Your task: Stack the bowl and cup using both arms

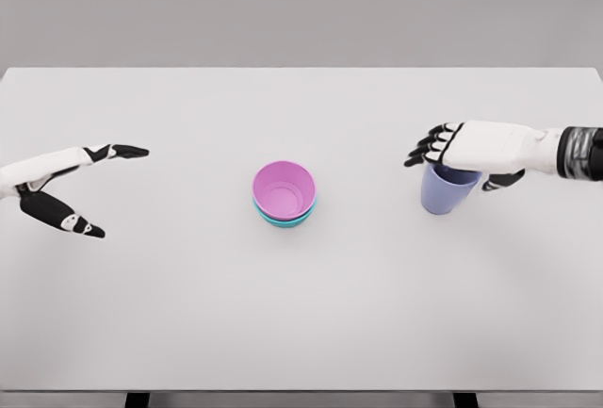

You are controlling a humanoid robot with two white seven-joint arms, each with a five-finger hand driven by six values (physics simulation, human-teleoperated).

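Observation:
A pink bowl (284, 189) sits nested inside a teal bowl (283, 220) at the middle of the white table (301, 314). To the right, a lavender cup (447, 193) stands upright under my right hand (462, 161), whose fingers curl over its rim from above with the thumb on the cup's right side. My left hand (89, 191) hovers at the far left, fingers stretched out and thumb spread apart, holding nothing and well away from the bowls.
The table's far edge runs along the top against a grey wall. Black table legs (138, 399) show below the front edge.

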